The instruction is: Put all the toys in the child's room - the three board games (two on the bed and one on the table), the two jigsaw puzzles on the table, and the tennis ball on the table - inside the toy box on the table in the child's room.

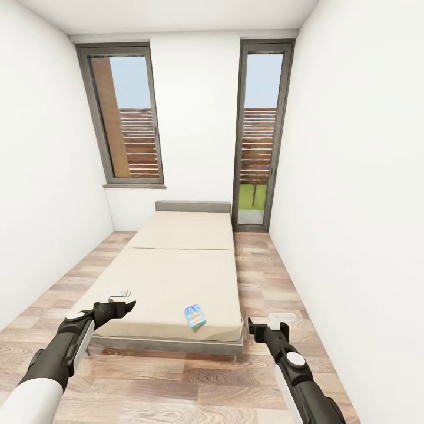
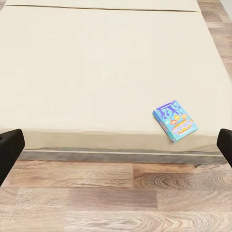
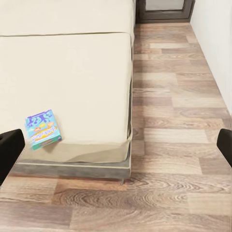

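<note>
A small blue board game (image 1: 195,315) lies flat on the cream bed (image 1: 176,259), near the foot edge and right of centre. It also shows in the left wrist view (image 2: 175,121) and the right wrist view (image 3: 42,128). My left gripper (image 1: 116,301) hangs open over the bed's near left corner, well left of the game. Off the bed's near right corner, my right gripper (image 1: 270,323) stands open over the floor. Both hold nothing. The table, toy box, jigsaw puzzles and tennis ball are out of view.
The child's room is narrow, with white walls close on both sides. A wood-plank floor (image 1: 265,277) runs as a strip along the bed's right side and in front of its foot. Two tall grey-framed windows (image 1: 126,115) stand in the far wall behind the grey headboard (image 1: 192,206).
</note>
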{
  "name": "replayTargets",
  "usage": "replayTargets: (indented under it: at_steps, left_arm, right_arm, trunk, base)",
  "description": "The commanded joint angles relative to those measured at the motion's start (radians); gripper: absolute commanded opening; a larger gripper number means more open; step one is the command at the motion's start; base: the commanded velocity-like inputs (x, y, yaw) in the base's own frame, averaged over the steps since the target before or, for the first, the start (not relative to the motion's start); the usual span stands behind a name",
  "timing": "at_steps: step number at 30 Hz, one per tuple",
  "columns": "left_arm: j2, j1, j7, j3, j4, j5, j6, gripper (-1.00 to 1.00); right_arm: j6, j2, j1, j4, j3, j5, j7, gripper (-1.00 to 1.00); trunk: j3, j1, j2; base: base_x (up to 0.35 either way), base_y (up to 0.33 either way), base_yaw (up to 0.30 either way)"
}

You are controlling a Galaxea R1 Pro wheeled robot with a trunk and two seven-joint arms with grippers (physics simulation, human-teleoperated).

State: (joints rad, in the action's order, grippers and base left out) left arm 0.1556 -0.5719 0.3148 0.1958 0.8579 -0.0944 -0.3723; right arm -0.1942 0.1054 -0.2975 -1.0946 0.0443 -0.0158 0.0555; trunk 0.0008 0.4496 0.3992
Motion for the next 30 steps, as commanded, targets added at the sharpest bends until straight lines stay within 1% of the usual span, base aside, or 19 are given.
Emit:
replayTargets:
  at_steps: [1, 8, 17, 23, 27, 30]
  left_arm:
    - [-0.001, 0.0, 0.009, 0.004, 0.001, -0.01, -0.004, 1.0]
    - [-0.001, 0.0, 0.009, 0.005, 0.001, -0.01, -0.004, 1.0]
    - [-0.001, 0.0, 0.01, 0.007, 0.001, -0.008, -0.004, 1.0]
    - [0.0, 0.0, 0.01, 0.008, 0.001, -0.008, -0.004, 1.0]
    - [0.001, 0.0, 0.01, 0.008, 0.001, -0.008, -0.003, 1.0]
    - [0.001, 0.0, 0.011, 0.008, 0.001, -0.005, -0.004, 1.0]
  right_arm:
    - [-0.004, 0.0, 0.0, -0.001, 0.002, -0.002, 0.007, 1.0]
    - [0.009, -0.001, 0.0, -0.001, 0.002, 0.002, 0.032, 1.0]
    - [0.01, 0.002, 0.0, -0.001, 0.002, 0.01, 0.037, 1.0]
    - [0.002, 0.007, 0.0, 0.0, 0.001, 0.012, 0.035, 1.0]
    - [-0.001, 0.011, 0.0, -0.001, 0.0, 0.012, 0.037, 1.0]
    - [0.004, 0.011, 0.0, -0.002, 0.001, 0.013, 0.037, 1.0]
  trunk:
    - [0.0, 0.0, 0.001]
    - [0.0, 0.0, 0.001]
    - [-0.001, 0.0, 0.001]
    - [-0.004, 0.0, 0.001]
    - [-0.007, 0.0, 0.001]
    - [-0.008, 0.0, 0.001]
  base:
    - [0.005, 0.006, 0.0]
    - [0.099, 0.052, 0.0]
    - [0.058, 0.038, -0.01]
    - [0.005, 0.131, -0.167]
    - [0.001, 0.044, -0.229]
    - [0.0, 0.014, -0.119]
